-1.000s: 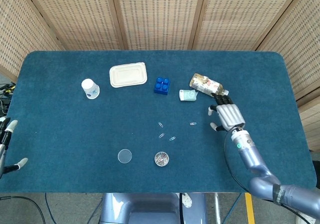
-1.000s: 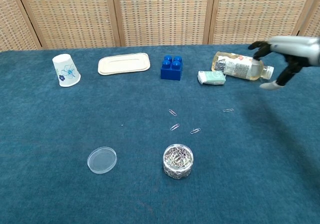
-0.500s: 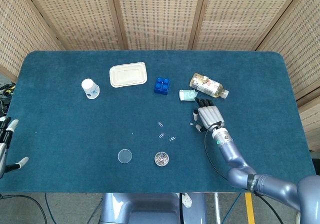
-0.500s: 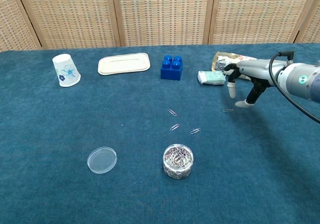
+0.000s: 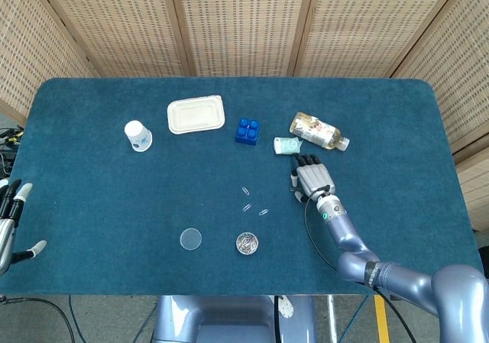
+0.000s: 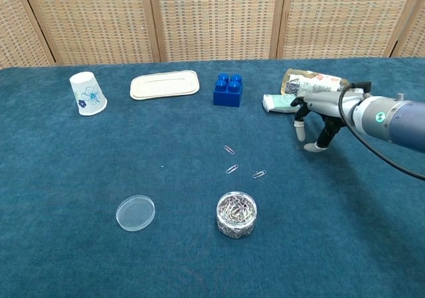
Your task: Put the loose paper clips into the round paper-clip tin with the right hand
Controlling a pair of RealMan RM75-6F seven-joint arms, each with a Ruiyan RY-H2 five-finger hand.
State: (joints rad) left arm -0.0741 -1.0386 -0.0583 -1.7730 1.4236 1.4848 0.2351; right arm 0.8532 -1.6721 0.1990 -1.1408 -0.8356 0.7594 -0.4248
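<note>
Right hand [image 6: 315, 115] lowered leftward over far paper clip | fingers spread, holding nothing | left hand [image 5: 9, 221] idle

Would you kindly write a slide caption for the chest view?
Right hand lowered, fingers pointing down, over a loose paper clip; open paper-clip tin waits nearby.

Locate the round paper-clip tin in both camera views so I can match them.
Head view: the round paper-clip tin sits low, centre, near the table's front edge.
Chest view: the tin is low, just right of centre.
Shared landmark: the clear round lid lies left of it in both.
</note>
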